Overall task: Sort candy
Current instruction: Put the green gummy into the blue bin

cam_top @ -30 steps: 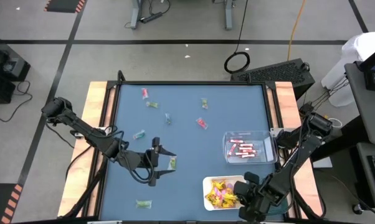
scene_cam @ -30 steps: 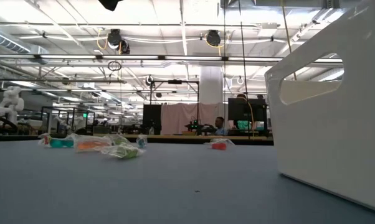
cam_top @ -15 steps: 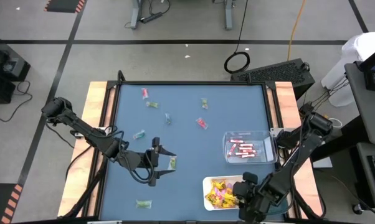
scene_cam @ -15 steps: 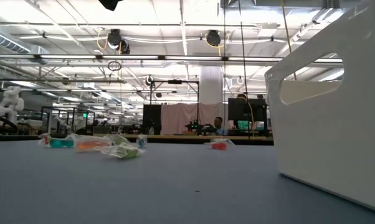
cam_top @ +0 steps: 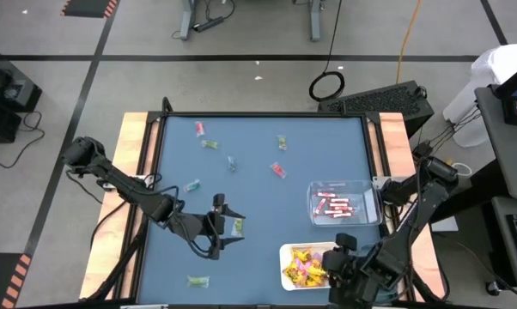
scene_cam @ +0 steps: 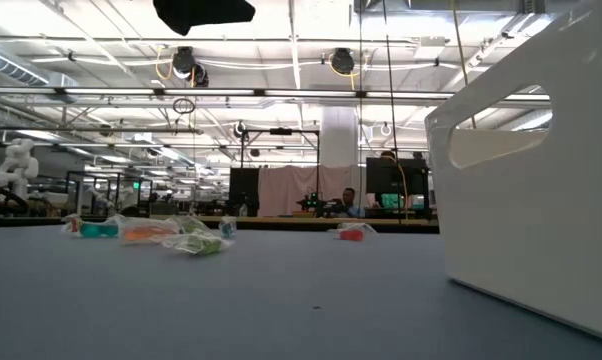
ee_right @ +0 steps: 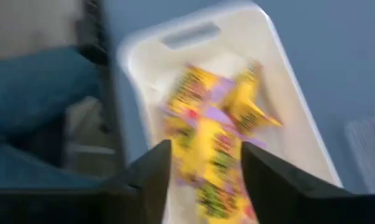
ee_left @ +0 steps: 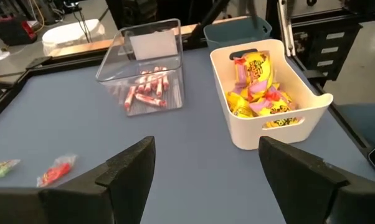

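Now your right gripper [ee_right: 200, 165] hangs over the white bin [cam_top: 286, 254], fingers parted, holding nothing.
Yellow packets [cam_top: 303, 265] fill that bin; your left gripper [cam_top: 225, 226], jaws wide and empty, hovers by a green candy [cam_top: 238, 225].

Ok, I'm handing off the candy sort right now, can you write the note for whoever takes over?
Left hand: open, empty, raised over the table's near-left area, beside a green candy.
Right hand: open, nothing held, over the white bin at the near-right corner.
Done: yellow packets are in the white bin; pink-red sticks are in the clear tray.
Left: loose candies across the blue mat, including a red piece, a teal piece and a green one near the front edge. A teal bin is in view beside the white one.
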Motion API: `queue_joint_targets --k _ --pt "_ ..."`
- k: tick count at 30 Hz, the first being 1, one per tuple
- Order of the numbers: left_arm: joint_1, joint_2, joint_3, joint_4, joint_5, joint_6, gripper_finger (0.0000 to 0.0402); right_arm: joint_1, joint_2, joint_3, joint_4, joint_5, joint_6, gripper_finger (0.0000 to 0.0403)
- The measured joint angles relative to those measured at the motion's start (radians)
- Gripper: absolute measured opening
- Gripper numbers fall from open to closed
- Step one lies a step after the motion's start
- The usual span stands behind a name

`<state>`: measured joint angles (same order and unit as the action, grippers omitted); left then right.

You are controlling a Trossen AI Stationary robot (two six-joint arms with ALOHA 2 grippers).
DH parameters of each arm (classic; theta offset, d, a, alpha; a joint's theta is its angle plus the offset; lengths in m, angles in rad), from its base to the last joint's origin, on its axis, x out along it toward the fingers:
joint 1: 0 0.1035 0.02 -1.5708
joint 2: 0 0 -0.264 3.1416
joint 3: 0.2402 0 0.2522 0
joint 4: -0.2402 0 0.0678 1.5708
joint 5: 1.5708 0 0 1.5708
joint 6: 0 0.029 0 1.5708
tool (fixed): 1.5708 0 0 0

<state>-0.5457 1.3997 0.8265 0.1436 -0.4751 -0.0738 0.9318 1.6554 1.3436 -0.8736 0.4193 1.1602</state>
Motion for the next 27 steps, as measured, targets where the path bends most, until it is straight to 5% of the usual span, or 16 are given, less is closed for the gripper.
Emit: queue_joint_targets --k 10,19,27 --pt "0.0 0.0 0.0 0.007 0.0 -0.026 0.029 -0.016 0.133 -0.032 0.091 -0.096 -0.038 0.0013" --pt "0.0 0.001 0.0 0.002 0.0 -0.026 0.029 -0.03 0.122 -0.032 0.167 -0.126 -0.047 0.0021" --pt "-0.07 0.001 0.0 -0.145 0.045 -0.199 0.029 0.017 0.061 -0.03 0.238 0.052 -0.144 0.0009"
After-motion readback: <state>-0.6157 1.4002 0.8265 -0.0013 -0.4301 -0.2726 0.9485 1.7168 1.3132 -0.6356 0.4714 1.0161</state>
